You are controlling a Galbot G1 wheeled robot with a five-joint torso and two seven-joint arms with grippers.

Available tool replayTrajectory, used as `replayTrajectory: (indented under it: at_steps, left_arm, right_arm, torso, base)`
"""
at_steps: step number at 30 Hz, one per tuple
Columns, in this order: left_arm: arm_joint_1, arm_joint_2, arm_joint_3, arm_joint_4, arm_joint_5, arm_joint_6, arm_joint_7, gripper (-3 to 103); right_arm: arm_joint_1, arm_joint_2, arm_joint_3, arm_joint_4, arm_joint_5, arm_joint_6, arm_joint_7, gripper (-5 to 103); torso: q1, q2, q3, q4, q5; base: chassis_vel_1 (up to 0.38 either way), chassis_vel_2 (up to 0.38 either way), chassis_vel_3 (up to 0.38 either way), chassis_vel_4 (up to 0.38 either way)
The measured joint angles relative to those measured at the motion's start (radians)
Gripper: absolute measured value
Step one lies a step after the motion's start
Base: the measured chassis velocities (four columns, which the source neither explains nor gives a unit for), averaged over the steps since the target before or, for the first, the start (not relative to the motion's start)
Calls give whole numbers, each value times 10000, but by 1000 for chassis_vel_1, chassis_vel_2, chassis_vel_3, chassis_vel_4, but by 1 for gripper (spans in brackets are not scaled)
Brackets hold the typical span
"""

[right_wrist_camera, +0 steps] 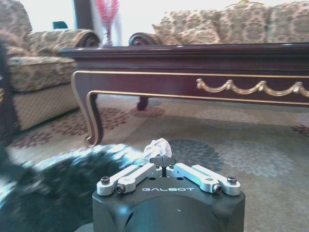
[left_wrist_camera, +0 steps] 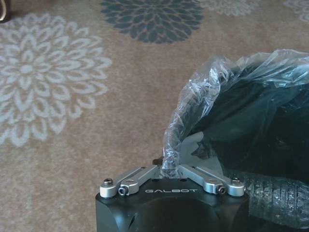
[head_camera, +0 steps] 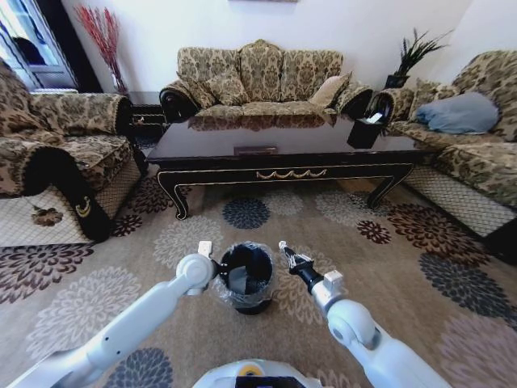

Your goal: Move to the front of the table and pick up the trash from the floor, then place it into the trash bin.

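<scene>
Flowered carpet floor [head_camera: 388, 267] underfoot, table [head_camera: 283, 149] at twelve o'clock. My left claw [left_wrist_camera: 170, 170] pinches the trash bin [head_camera: 246, 276] liner, steadying it; my right claw [right_wrist_camera: 162, 159], clamped on crumpled trash [right_wrist_camera: 157, 146], hovers alongside for dropping.

Left gripper [left_wrist_camera: 170, 170]: jaws' tips shut on the bin liner [left_wrist_camera: 179, 126] fold. Trash bin [left_wrist_camera: 256, 125] cut off at 3 o'clock edge in left wrist view; blurred dark mass [right_wrist_camera: 53, 193] at 8 o'clock in right wrist view. Bin's inside too dark to read. Desk [right_wrist_camera: 193, 72] cut at right edge.
</scene>
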Motion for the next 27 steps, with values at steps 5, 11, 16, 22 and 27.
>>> replayTrajectory:
  at_steps: [5, 11, 16, 22, 27]
  left_arm:
    - [-63, -357, 213, 20, -17, 0, -171, 0]
    - [-252, -266, 349, 26, -38, 0, -212, 0]
    - [-348, -316, 435, 34, -105, 0, -295, 0]
    - [-307, -373, 330, 121, -114, 0, -313, 0]
    - [-28, -186, -84, 214, -16, 0, -283, 0]
  right_arm:
    - [-563, 120, -87, 186, -563, 103, -254, 0]
    - [-718, 101, -67, 283, -654, 103, -549, 9]
    - [-726, 104, -4, 244, -659, 96, -685, 25]
    - [-749, 142, -14, 226, -706, 95, -680, 53]
    - [-773, 255, 42, 176, -664, 118, -609, 69]
  torso:
    - [0, 0, 0, -3, -1]
    - [0, 0, 0, 3, 1]
    - [0, 0, 0, 1, 0]
    - [0, -1, 0, 1, -1]
    - [0, -3, 0, 0, -2]
  base:
    - [0, 0, 0, 0]
    - [0, 0, 0, 0]
    - [0, 0, 0, 0]
    - [0, 0, 0, 0]
    - [0, 0, 0, 0]
